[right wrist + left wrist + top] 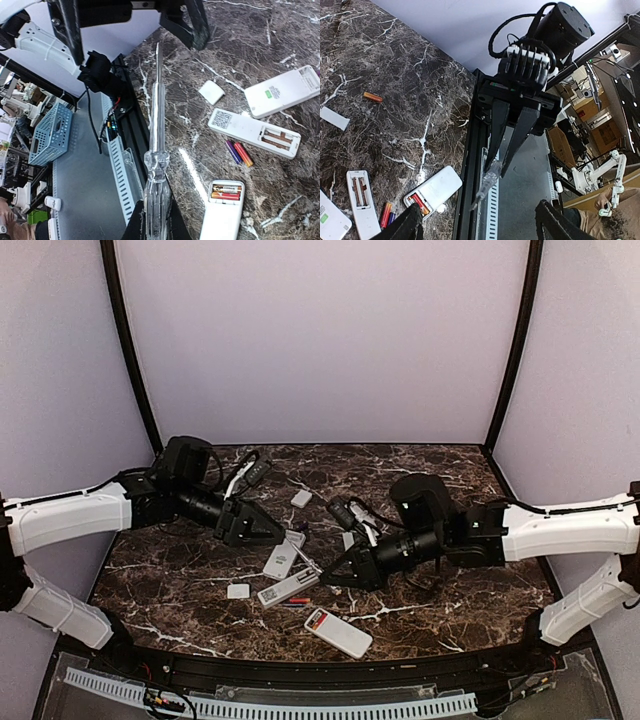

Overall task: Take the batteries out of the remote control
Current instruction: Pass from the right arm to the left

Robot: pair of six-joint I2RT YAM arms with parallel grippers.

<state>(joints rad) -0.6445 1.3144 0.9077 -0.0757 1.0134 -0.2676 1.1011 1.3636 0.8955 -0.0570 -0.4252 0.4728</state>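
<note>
On the left of the dark marble table (pixel 170 585) the left gripper (pixel 274 533) hangs over the middle of the clutter, its fingers spread wide with nothing between them. Near of it lies a small white cover (pixel 238 591). Just right of that cover are two white remotes side by side: the labelled remote (pixel 280 560), which has a green sticker, and the empty remote (pixel 288 587), whose bay is uncovered and bare. Two loose batteries (pixel 239 153), one orange-red and one purple, lie touching each other just near of the empty remote. Nearer the table edge and a little further right sits the loaded remote (pixel 338 632), also uncovered, with the seated batteries (pixel 226 192), orange-red, inside its bay. Right of centre the right gripper (pixel 332 570) is clenched on a clear-handled screwdriver (pixel 156 150), whose thin blade points left toward the spread left fingers; I cannot tell whether its tip touches anything. The left wrist view shows a lone battery (pixel 372 97), orange, lying on the marble well apart from the remotes
</note>
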